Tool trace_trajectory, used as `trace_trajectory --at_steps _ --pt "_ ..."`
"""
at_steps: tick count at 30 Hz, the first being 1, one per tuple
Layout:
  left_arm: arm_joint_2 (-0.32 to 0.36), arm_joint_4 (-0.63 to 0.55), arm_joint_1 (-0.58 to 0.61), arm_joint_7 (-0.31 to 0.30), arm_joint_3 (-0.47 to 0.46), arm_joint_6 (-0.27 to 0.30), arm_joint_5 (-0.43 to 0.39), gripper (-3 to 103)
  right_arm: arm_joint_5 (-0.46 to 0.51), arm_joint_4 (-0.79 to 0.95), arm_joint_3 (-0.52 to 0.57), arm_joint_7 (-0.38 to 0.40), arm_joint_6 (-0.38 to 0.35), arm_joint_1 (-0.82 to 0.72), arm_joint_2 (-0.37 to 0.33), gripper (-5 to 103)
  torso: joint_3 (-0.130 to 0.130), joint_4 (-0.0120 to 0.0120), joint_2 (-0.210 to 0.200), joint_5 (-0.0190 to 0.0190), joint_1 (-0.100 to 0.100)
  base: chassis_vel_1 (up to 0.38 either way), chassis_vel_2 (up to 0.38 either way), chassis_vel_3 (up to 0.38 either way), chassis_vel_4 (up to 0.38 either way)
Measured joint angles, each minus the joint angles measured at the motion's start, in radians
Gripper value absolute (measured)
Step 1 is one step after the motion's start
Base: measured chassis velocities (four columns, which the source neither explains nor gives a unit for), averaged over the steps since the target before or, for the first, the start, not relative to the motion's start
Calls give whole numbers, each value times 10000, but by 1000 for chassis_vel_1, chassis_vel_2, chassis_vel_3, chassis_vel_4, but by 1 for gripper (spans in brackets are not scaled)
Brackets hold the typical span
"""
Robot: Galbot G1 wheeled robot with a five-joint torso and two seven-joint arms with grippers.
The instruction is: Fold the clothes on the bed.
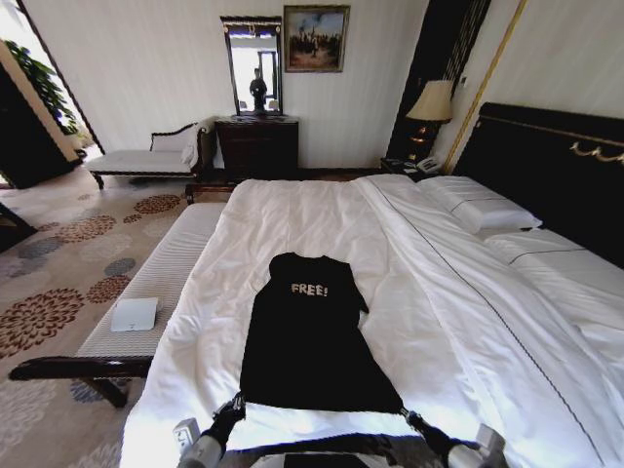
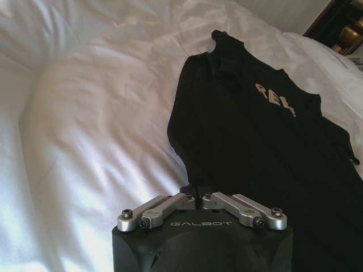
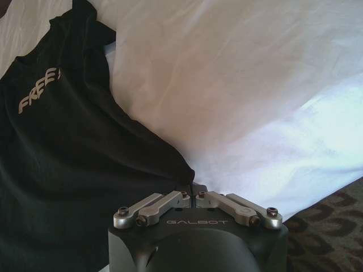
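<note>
The black T-shirt [image 1: 314, 336] lay flat, lettering up, on the white duvet [image 1: 429, 292] near the foot edge of the bed [image 1: 546, 166], hem toward the robot. Left gripper [image 2: 195, 195] had its fingers clenched on the hem's left corner; right gripper [image 3: 190, 190] was clamped likewise on the right corner. Bare duvet lay open on both sides of the shirt and beyond the collar. The bench [image 1: 156, 283] stood along the bed's left edge, patterned carpet [image 1: 58, 283] past it.

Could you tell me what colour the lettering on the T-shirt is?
White, clearest in the head view: lettering on the black T-shirt.
</note>
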Motion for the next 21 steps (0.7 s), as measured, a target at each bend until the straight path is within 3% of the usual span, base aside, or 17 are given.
trace_trajectory --at_steps 8,17,21 --pt "6 -307 338 -185 -123 14 123 1 21 250 -29 63 -66 -136 0 0 0 1 0 -1 0 0 0 0 0" --pt "-13 -974 1728 -355 -790 73 754 1 31 1182 -70 483 -429 -824 -344 0 0 3 0 -1 0 0 0 0 0" --pt "-23 -1133 2635 -271 -1169 -92 1110 1 -563 1631 -102 685 -673 -1326 -369 0 0 -1 0 -2 0 0 0 0 0"
